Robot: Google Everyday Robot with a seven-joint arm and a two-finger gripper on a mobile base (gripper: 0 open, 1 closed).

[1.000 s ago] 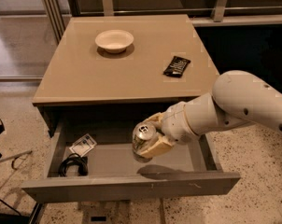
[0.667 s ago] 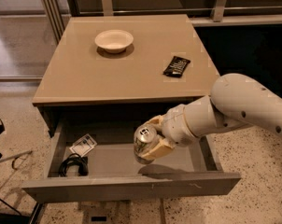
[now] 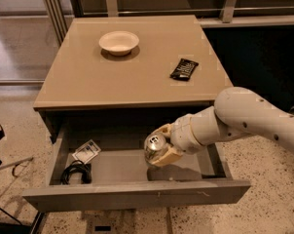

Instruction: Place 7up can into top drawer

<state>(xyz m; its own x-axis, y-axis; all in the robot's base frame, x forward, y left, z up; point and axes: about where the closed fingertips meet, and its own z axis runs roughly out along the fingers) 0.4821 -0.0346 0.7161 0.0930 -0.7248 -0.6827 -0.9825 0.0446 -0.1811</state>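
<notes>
Camera view looks down on a tan-topped cabinet (image 3: 127,82) with its top drawer (image 3: 137,195) pulled out toward the viewer. White arm (image 3: 249,121) enters from the right and reaches into the open drawer.

Gripper (image 3: 160,146) sits inside the drawer's right half, over the grey floor. Its tan fingers (image 3: 167,157) are closed around the 7up can (image 3: 153,145), one above the can and one below it. Can is tilted, silver top with pull tab turned up and to the left. A dark shadow lies on the drawer floor just under can and gripper; whether the can touches the floor cannot be told.

Drawer's left end holds a coiled black cable (image 3: 76,172) near the front corner and a small pale packet (image 3: 86,151) just behind it, both well apart from the can.

On the cabinet top: a shallow cream bowl (image 3: 119,42) toward the back, and a flat black packet (image 3: 184,68) toward the right edge. Speckled floor (image 3: 264,213) surrounds the cabinet.
</notes>
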